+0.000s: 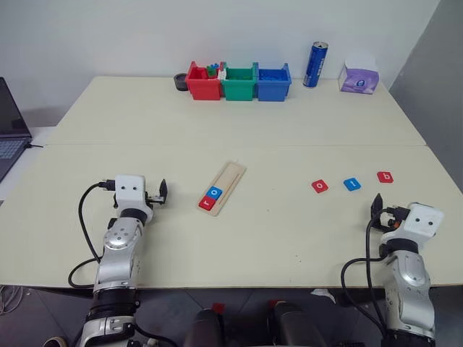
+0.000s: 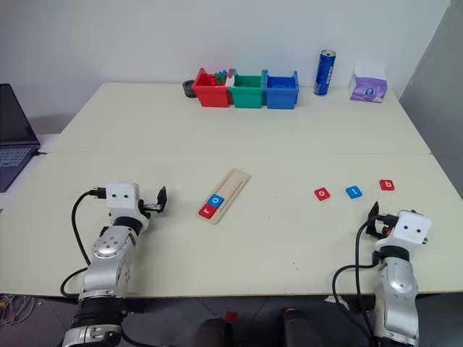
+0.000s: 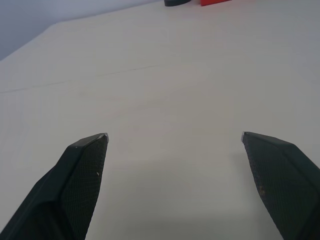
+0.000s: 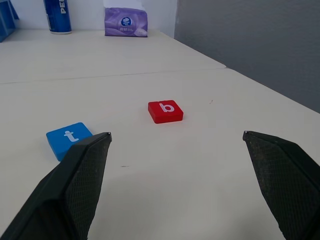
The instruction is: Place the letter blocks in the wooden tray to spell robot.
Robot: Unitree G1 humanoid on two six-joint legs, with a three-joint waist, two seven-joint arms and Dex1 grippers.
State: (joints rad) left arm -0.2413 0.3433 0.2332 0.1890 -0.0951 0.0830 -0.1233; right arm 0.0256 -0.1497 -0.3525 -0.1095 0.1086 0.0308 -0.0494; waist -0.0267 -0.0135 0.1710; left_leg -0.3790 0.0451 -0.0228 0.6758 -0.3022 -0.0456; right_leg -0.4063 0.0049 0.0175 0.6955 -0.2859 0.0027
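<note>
Pale wood tray (image 1: 226, 185) lies mid-frame on your tabletop (image 1: 239, 123), a red r tile (image 1: 207, 203) and blue o tile (image 1: 215, 193) at its near end. Your head view shows three loose tiles at right; the right wrist view reads blue t (image 4: 68, 138) and red b (image 4: 165, 111). Left end effector (image 3: 174, 137) and right end effector (image 4: 176, 135) are spread, holding nothing.
</note>
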